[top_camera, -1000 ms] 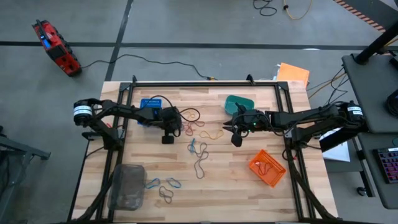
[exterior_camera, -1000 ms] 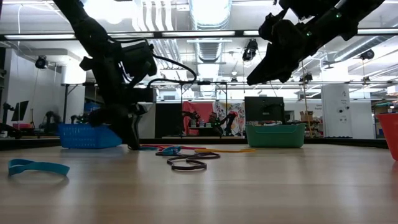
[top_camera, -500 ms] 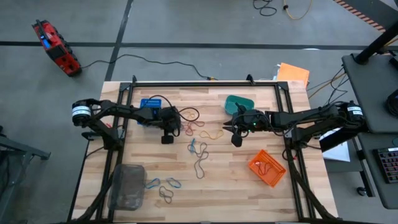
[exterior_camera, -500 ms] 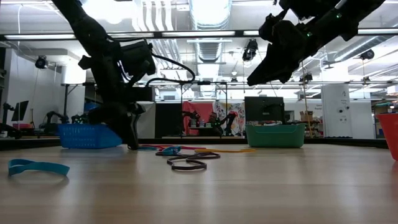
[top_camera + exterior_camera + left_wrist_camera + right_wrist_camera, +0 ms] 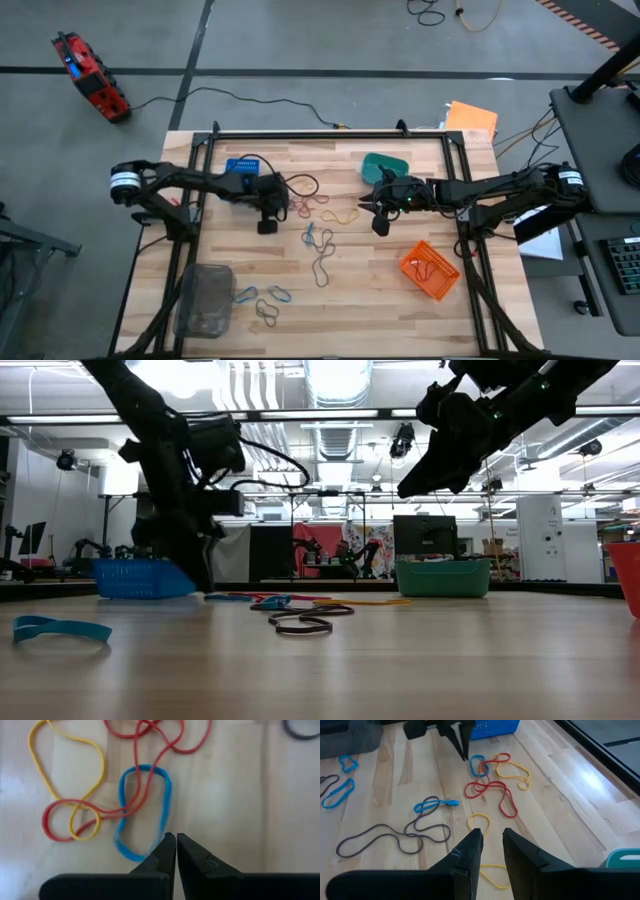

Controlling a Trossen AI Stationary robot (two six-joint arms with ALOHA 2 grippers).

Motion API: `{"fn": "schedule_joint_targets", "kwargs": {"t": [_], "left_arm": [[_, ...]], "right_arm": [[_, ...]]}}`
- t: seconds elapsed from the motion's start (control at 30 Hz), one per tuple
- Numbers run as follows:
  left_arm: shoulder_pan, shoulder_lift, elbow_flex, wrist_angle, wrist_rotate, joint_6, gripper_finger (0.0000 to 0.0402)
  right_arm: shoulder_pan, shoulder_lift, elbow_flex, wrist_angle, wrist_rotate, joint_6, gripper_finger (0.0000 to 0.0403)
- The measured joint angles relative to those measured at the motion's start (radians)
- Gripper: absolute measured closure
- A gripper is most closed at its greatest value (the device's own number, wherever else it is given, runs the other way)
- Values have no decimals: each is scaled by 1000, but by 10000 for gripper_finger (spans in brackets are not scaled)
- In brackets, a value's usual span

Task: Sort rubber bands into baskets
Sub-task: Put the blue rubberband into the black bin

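Observation:
Red, yellow and blue rubber bands (image 5: 318, 205) lie tangled at the table's middle. My left gripper (image 5: 288, 208) points steeply down at the tangle's left side, shut on nothing, beside a blue band (image 5: 145, 810). My right gripper (image 5: 366, 206) hangs above the table to the right of the tangle, slightly open and holding nothing (image 5: 492, 845). More blue and dark bands (image 5: 320, 250) lie nearer the front. The blue basket (image 5: 243, 167), teal basket (image 5: 385, 165), orange basket (image 5: 430, 270) and clear-grey basket (image 5: 205, 298) stand around them. My left gripper holds nothing, its fingertips just beside the blue band, coming from above and slanting down. The whole blue loop lies slack on the table, crossed by a red band (image 5: 145, 785).
A dark band (image 5: 305, 184) lies in front of the tangle. Several blue and dark bands (image 5: 265, 300) sit by the clear-grey basket. The orange basket holds a band. A black frame rail (image 5: 330, 133) borders the table. Bare wood lies at the front middle.
My left gripper has risen slightly and drawn a little toward the table's left edge, staying shut. The right arm has kept still.

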Motion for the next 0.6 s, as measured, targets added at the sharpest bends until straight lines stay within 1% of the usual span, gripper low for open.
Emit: {"fn": "schedule_joint_targets", "kwargs": {"t": [0.1, 0.4, 0.5, 0.6], "left_arm": [[-28, -42, 0, -25, 1, -23, 401], [-96, -193, 1, -25, 2, -51, 401], [-98, -224, 1, -25, 1, -57, 401], [-97, -228, 2, -11, -13, -57, 401]], "right_arm": [[0, 0, 0, 0, 0, 0, 330], [0, 0, 0, 5, 0, 0, 330], [0, 0, 0, 5, 0, 0, 330], [0, 0, 0, 6, 0, 0, 330]]}}
